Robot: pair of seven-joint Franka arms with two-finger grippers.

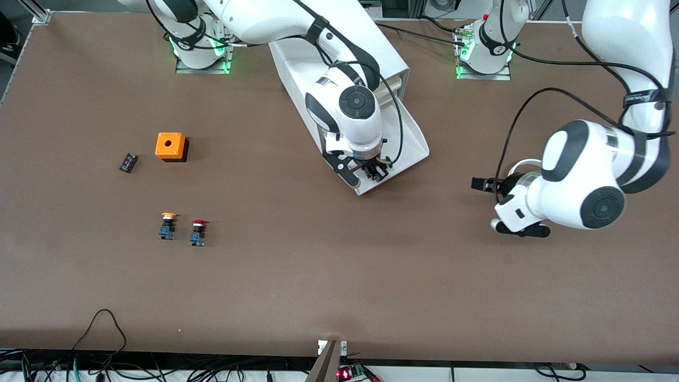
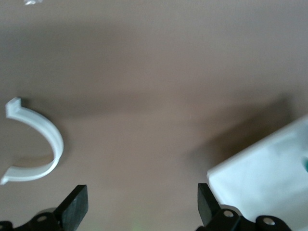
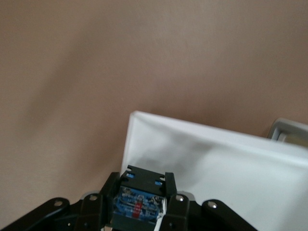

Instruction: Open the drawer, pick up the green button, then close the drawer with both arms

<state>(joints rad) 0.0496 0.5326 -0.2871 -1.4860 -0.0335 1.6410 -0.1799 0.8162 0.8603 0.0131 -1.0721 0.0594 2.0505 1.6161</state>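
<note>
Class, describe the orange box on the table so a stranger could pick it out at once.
Start at the big white cabinet under the right arm, then look along the brown table toward the right arm's end. There stands the orange box, beside a small black part. Only it is a bright orange cube with a round hole on top.

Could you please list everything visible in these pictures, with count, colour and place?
Cabinet: one, white, between the two arm bases.
Drawer: one, white, pulled out of the cabinet toward the front camera.
Button: one, blue base showing, in the right gripper, above the drawer.
Yellow-capped button: one, toward the right arm's end.
Red-capped button: one, beside the yellow-capped one.
Orange box: one, black base, farther from the camera than those two buttons.
Dark small part: one, beside the orange box.
Right gripper: black, shut on the button.
Left gripper: black, open, over bare table beside the drawer.
</note>
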